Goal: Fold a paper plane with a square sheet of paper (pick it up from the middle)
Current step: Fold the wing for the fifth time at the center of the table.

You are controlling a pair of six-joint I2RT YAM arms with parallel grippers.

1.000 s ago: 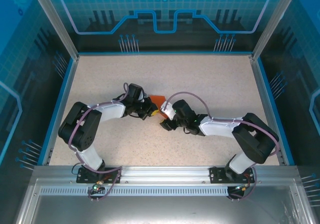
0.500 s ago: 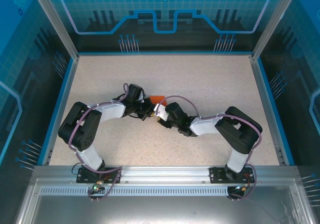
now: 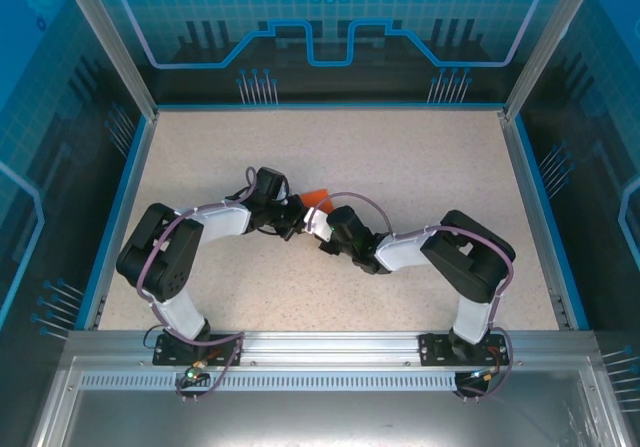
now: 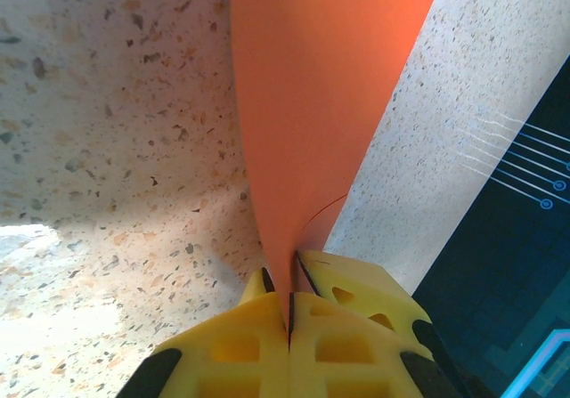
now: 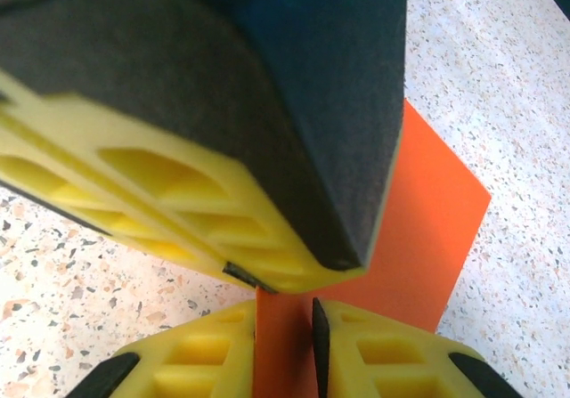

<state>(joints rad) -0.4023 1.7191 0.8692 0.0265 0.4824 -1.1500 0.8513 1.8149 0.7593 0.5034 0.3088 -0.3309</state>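
Observation:
The orange sheet of paper (image 3: pixel 318 198) is folded and stands on edge at the middle of the table. My left gripper (image 3: pixel 300 215) is shut on its lower edge, and in the left wrist view the paper (image 4: pixel 321 104) rises out of the closed yellow jaws (image 4: pixel 289 304). My right gripper (image 3: pixel 318 225) has come in from the right, tip to tip with the left one. In the right wrist view its jaws (image 5: pixel 285 327) stand slightly apart with the paper (image 5: pixel 427 229) in the gap, and the left gripper's finger (image 5: pixel 223 104) looms just above.
The speckled tabletop (image 3: pixel 420 157) is bordered by a blue rim and dark, blue-patterned walls. Both arms (image 3: pixel 220 219) (image 3: pixel 410 249) meet near the table's centre, with open surface all around them.
The right arm has slid left and folded in, bringing its gripper up against the left gripper and the paper. The left gripper has held still with the paper in it.

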